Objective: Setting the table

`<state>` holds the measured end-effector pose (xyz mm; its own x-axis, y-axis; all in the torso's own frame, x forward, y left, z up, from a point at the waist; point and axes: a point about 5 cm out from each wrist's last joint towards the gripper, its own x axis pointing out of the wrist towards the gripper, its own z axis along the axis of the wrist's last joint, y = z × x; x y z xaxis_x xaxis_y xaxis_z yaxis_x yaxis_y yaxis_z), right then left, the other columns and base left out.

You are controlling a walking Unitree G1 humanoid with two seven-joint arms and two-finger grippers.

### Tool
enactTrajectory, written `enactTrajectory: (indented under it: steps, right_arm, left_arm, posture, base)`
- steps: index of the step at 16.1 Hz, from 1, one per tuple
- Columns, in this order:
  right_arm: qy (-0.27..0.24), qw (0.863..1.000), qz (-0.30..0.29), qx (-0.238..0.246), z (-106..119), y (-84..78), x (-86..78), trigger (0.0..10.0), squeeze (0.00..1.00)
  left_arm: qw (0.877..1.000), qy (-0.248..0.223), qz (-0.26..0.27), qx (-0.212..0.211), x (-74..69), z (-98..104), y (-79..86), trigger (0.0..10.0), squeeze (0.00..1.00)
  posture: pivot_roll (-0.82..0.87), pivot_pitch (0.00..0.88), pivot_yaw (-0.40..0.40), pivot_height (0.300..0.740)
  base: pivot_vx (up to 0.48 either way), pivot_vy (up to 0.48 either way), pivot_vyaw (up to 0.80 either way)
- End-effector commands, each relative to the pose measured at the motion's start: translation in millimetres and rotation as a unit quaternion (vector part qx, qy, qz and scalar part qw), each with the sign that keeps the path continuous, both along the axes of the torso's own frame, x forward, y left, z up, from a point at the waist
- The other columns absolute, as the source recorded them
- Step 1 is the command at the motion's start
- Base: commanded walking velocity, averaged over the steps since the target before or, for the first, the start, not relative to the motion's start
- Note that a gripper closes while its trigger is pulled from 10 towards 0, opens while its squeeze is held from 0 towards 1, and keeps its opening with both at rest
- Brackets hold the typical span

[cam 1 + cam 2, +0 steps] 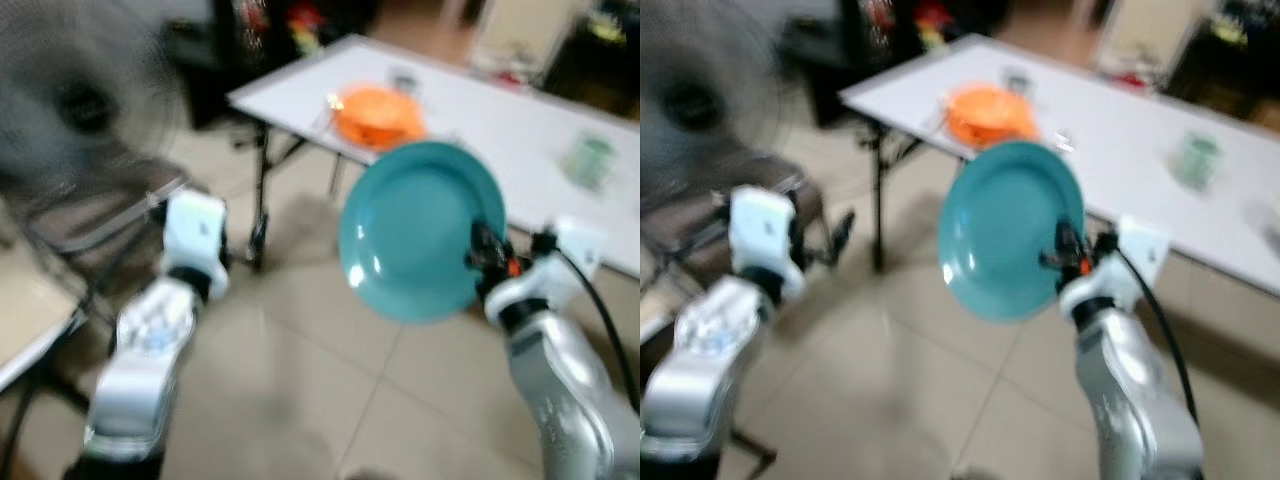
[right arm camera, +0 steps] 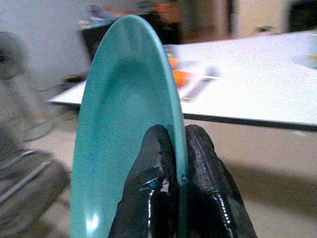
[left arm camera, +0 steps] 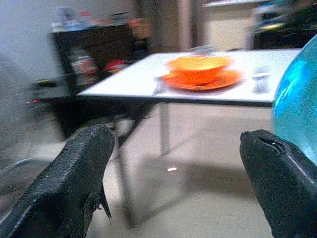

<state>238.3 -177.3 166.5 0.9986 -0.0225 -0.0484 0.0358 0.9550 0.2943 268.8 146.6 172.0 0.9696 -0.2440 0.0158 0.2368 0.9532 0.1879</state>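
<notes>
A teal plate (image 1: 420, 230) stands on edge in the air in front of the white table (image 1: 500, 130), my right gripper (image 2: 177, 148) shut on its rim. On the table's near corner an orange bowl (image 1: 378, 108) sits on an orange plate (image 3: 203, 82), with cutlery (image 3: 258, 82) beside it. A pale green cup (image 1: 590, 158) stands farther right on the table. My left gripper (image 3: 178, 163) is open and holds nothing, raised to the left over the floor. Its fingers (image 3: 74, 178) point toward the table corner.
A standing fan (image 1: 75, 100) is at the left, with a metal chair (image 1: 90, 235) below it. A pale tabletop edge (image 1: 25, 320) shows at the far left. Dark shelving (image 3: 94, 54) stands behind the table. Tiled floor (image 1: 300, 380) lies between me and the table.
</notes>
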Motion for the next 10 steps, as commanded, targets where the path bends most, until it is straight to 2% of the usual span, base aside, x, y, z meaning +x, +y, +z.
enactTrajectory:
  steps: [1, 3, 10]
  right_arm:
    - [-0.019, 1.000, -0.007, 0.002, 7.1, -1.5, -0.5, 10.0, 0.00]
    - [-0.018, 1.000, -0.011, 0.005, 6.5, -2.6, -0.6, 10.0, 0.00]
    - [-0.018, 0.999, -0.016, 0.022, 6.5, -2.5, 0.5, 10.0, 0.00]
  left_arm:
    - [1.000, -0.008, -0.003, 0.002, -0.2, 4.2, 1.5, 10.0, 0.01]
    - [1.000, -0.007, -0.005, 0.003, -0.2, 3.6, 1.5, 10.0, 0.01]
    - [1.000, -0.006, -0.007, 0.002, 0.4, 3.5, 2.6, 10.0, 0.02]
  posture:
    - [0.06, 0.000, -0.071, 0.740]
    - [0.06, 0.000, -0.071, 0.740]
    - [0.06, 0.000, -0.073, 0.740]
  base:
    - [0.000, 0.000, -0.80]
    - [0.120, 0.000, -0.80]
    - [0.283, 0.000, -0.78]
